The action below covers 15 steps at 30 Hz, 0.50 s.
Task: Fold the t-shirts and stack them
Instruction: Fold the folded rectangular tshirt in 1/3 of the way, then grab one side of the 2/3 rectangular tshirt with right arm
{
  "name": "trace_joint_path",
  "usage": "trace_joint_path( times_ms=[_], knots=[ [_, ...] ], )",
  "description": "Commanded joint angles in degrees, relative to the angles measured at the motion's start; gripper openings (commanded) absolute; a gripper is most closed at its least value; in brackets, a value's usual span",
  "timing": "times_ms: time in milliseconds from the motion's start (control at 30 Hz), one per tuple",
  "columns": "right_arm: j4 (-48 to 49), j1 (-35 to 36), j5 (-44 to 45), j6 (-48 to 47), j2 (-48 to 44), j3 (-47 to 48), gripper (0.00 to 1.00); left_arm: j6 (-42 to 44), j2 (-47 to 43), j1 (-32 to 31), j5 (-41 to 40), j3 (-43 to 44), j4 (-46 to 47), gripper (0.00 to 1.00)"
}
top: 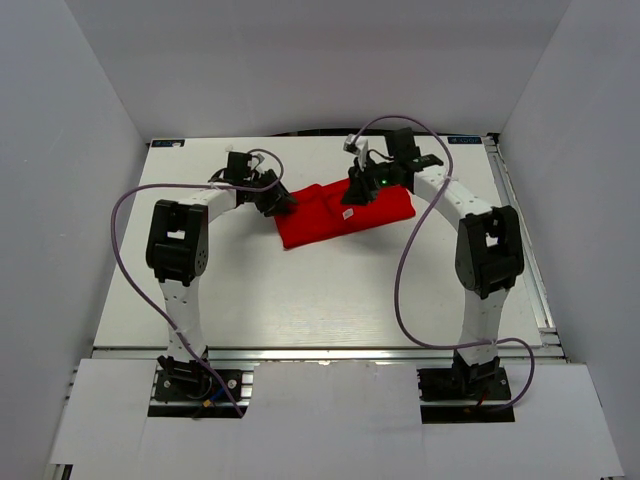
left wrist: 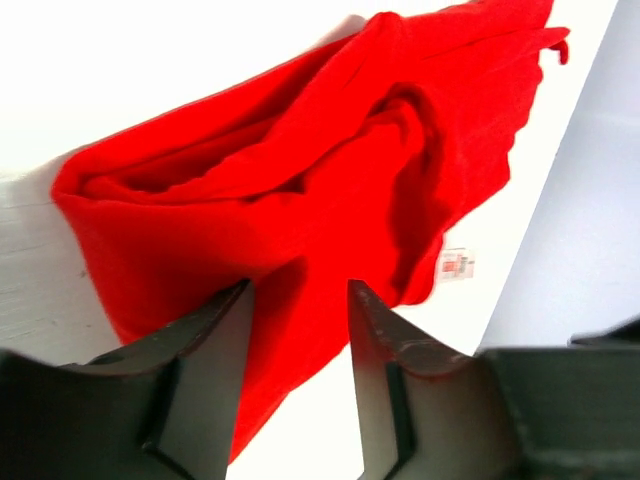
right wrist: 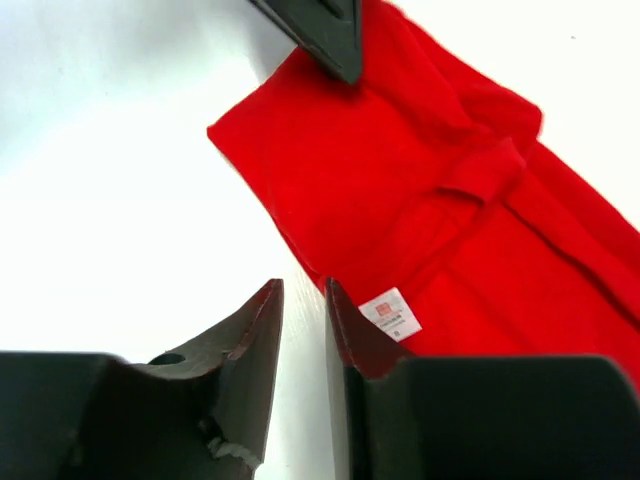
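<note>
Where the table [top: 300, 300] nears its far edge, the t-shirt [top: 340, 215] lies in a rumpled, roughly folded red bundle with its white label [top: 348, 213] showing. The left end effector [top: 278, 203] is at the bundle's left end, fingers apart, with red cloth visible in the gap. Contact cannot be told. The right end effector [top: 357, 190] is by the label, its fingers a narrow slit apart and holding nothing.
</note>
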Motion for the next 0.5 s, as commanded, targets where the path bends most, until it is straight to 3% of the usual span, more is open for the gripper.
trace_joint_path(
  times_ms=[0, 167, 200, 267, 333, 467],
  knots=[
    [3.0, -3.5, 0.1, 7.8, -0.8, -1.1, 0.34, -0.6, -2.4, 0.5, 2.1, 2.1, 0.8, 0.55],
    [3.1, -9.6, 7.5, 13.8, 0.4, 1.1, 0.53, 0.2, -6.5, 0.5, 4.1, 5.0, 1.3, 0.73],
    [2.7, -10.4, 10.0, 14.1, 0.7, 1.7, 0.61, 0.3, -7.2, 0.5, 4.1, 5.3, 1.3, 0.77],
    [2.0, -12.4, 12.0, 13.9, 1.4, 2.5, 0.66, 1.1, -8.8, 0.6, 4.1, 5.8, 1.3, 0.98],
    [1.9, -13.5, 15.1, 13.1, 2.0, 3.0, 0.75, 1.5, -11.4, 0.8, 4.2, 5.3, 1.4, 0.98],
    [-1.4, -15.6, 18.0, 12.1, 7.7, 9.2, 0.78, 2.3, -16.7, 1.6, 3.2, 0.0, 3.1, 0.98]
  ],
)
